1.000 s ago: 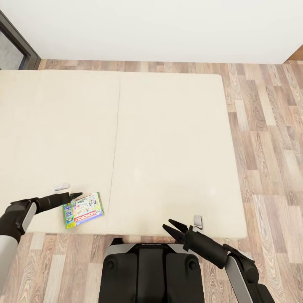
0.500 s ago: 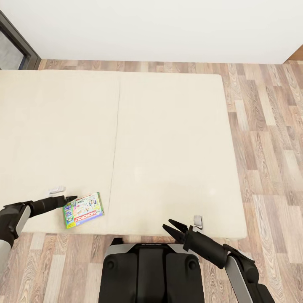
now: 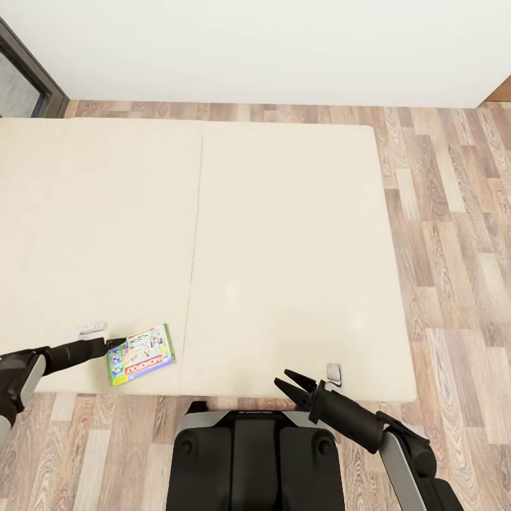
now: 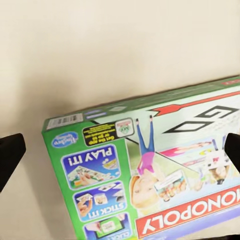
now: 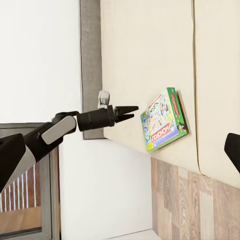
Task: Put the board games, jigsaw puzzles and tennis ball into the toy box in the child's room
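Monopoly box [image 3: 140, 353] sits flat near the front-left edge of the bed [image 3: 284, 248]. Left gripper [image 3: 117, 343] is right at its left end - fingers spread wide, one dark fingertip [image 4: 10, 155] either side in the wrist view. Right gripper [image 3: 294, 384] hangs over the bed's front edge, well apart - jaws parted, nothing in them.

wood-plank floor [image 3: 454, 234] | white wall [image 3: 270, 50] | dark window frame [image 3: 28, 78] at left

We see the cream bed [image 3: 284, 234] standing on the wood-plank floor [image 3: 454, 234]. One Monopoly box [image 3: 140, 353] lies flat on it, close to its near edge, toward the left corner.
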Tool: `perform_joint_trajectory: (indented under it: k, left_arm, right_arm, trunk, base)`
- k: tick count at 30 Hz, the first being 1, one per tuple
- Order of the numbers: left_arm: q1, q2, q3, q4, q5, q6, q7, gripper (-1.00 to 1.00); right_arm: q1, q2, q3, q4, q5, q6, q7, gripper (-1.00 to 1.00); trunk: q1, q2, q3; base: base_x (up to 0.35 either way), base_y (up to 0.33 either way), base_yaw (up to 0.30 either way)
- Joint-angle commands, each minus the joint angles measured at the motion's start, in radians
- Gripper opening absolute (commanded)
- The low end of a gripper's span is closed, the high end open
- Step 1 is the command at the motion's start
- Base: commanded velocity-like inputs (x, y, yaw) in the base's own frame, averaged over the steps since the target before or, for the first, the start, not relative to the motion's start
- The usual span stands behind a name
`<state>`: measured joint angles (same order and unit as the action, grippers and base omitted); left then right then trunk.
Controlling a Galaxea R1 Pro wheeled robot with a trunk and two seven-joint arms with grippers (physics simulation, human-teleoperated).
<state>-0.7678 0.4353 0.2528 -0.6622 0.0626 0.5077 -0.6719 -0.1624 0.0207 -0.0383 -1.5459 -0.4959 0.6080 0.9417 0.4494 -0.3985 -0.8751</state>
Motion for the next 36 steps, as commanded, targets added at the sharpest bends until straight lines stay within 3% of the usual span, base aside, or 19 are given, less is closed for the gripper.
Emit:
perform_joint_trajectory:
  k: [1,15,33,36]
  left_arm:
    - [0.001,-0.001,0.002,0.000,0.006,0.009,-0.001,1.00]
    - [0.002,-0.014,-0.003,0.078,-0.001,-0.002,0.022,1.00]
    - [0.002,-0.025,-0.004,0.088,-0.003,-0.013,0.025,1.00]
    - [0.002,-0.025,-0.004,0.089,-0.003,-0.039,0.026,1.00]
  right_arm:
    - [0.000,0.001,-0.002,0.000,-0.004,0.007,0.002,1.00]
    - [0.000,0.001,-0.002,0.000,-0.004,0.007,0.003,1.00]
    - [0.000,0.001,-0.002,0.000,-0.004,0.007,0.003,1.00]
    - [0.000,0.001,-0.002,0.000,-0.004,0.007,0.003,1.00]
  trunk:
    - [0.001,-0.001,-0.001]
    - [0.001,-0.001,-0.001]
    - [0.001,-0.001,-0.001]
    - [0.001,-0.001,-0.001]
  base:
    - [0.000,0.000,0.000]
    - [0.000,0.000,0.000]
    - [0.000,0.000,0.000]
    - [0.000,0.000,0.000]
